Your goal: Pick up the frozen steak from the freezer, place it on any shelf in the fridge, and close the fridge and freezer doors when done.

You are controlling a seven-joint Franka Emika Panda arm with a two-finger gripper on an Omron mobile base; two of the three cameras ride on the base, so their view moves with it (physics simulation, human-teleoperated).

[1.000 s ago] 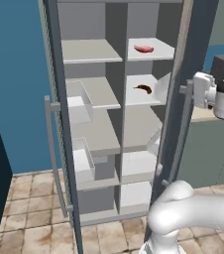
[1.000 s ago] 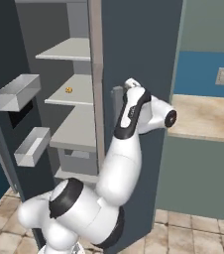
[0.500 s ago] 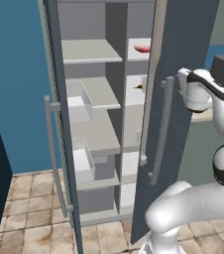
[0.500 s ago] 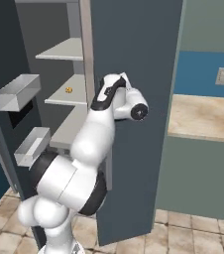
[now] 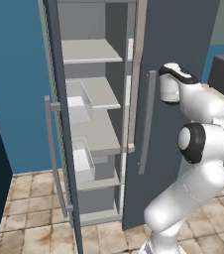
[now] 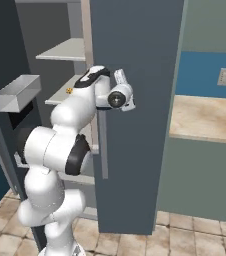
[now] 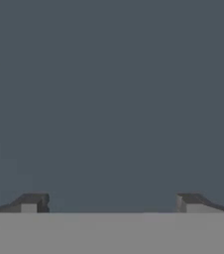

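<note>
Fingertips point(image 7: 32, 202) of my two-finger gripper point(image 7: 112, 202) stand spread wide apart with nothing between them, and beyond them in the hand view I see flat slate-grey panel, the face of the tall slate-grey fridge door point(image 5: 176, 99). From the left base view my white arm rises from the lower right, bends at its dark elbow joint and reaches up and left, so that the hand point(image 5: 169, 84) sits against the outside of that door, just beside its long pale grey bar handle point(image 5: 146, 121). From the right base view the hand point(image 6: 116, 95) is pressed near the same door's point(image 6: 135, 115) edge at about the height of the upper shelves. The fridge door stands swung almost shut, covering the wider compartment, so I cannot tell where the frozen steak lies. The narrower freezer compartment point(image 5: 91, 119) lies open, showing flat pale grey shelves point(image 5: 89, 49) and clear box-like bins point(image 5: 79, 101). The freezer door point(image 5: 57, 124) stands swung wide open at the left, its pale bar handle point(image 5: 52, 149) toward me. A small yellowish item point(image 6: 69, 91) sits on a freezer shelf in the right base view.
</note>
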